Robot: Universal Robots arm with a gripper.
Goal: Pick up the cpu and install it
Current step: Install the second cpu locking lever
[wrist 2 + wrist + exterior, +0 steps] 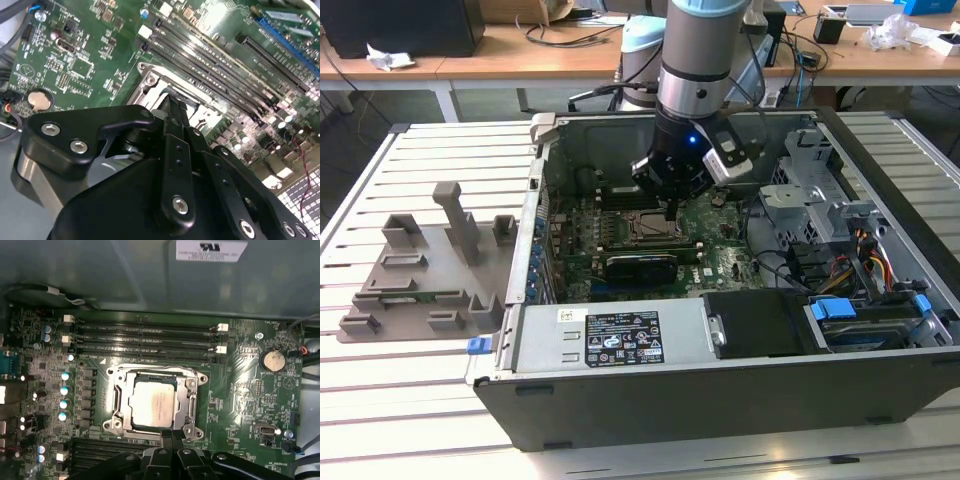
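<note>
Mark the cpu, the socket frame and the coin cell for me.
cpu [154, 403], first wrist view, middle of its silvery top.
socket frame [191, 396], first wrist view, metal side edge.
coin cell [273, 360], first wrist view, centre of its face.

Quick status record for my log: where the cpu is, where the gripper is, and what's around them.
cpu: lying flat inside the socket frame on the motherboard, silvery top facing up
gripper: low over the socket's edge, close beside the cpu; whether it touches cannot be told
gripper fingers: state cannot be told
memory slots: long dark rows beside the socket
coin battery: on the board, apart from the socket
computer case: lying open on the slatted table
grey tray: on the table at the exterior view's left
</note>
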